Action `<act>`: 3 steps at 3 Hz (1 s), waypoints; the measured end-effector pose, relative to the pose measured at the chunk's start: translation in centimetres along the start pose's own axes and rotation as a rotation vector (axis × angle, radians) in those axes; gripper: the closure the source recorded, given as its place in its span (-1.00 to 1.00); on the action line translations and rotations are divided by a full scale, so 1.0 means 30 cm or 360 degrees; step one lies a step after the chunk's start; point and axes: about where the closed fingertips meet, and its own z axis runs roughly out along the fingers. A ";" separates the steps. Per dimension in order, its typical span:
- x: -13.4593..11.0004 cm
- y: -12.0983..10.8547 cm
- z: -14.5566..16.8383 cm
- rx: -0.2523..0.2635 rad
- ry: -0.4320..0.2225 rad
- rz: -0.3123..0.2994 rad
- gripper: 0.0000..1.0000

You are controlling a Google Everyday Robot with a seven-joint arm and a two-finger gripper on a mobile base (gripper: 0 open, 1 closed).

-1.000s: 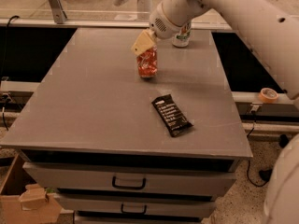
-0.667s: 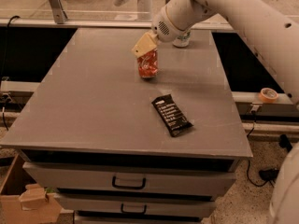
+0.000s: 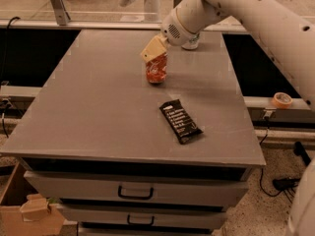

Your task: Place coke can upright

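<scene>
The coke can [image 3: 156, 70] is a small red-orange dented can standing roughly upright on the grey table top [image 3: 98, 107], a little behind its middle. My gripper [image 3: 154, 49] comes down from the white arm at the upper right and sits on the can's top, its tan fingers [image 3: 152, 48] covering the can's upper part. The can's base touches the table.
A black snack bar wrapper [image 3: 180, 121] lies on the table in front of and to the right of the can. A white-and-green can [image 3: 190, 42] stands at the back behind the arm. A tape roll [image 3: 281, 100] sits on the ledge at right. Drawers [image 3: 135, 192] are below the front edge.
The gripper and the can have stayed in nearly the same spot; the arm has shifted only slightly.
</scene>
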 end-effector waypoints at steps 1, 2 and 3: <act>0.011 0.019 -0.030 0.0022 -0.0007 -0.0059 0.63; 0.029 0.040 -0.046 0.0025 -0.0013 -0.0087 0.17; 0.043 0.058 -0.050 0.0018 -0.0021 -0.0097 -0.28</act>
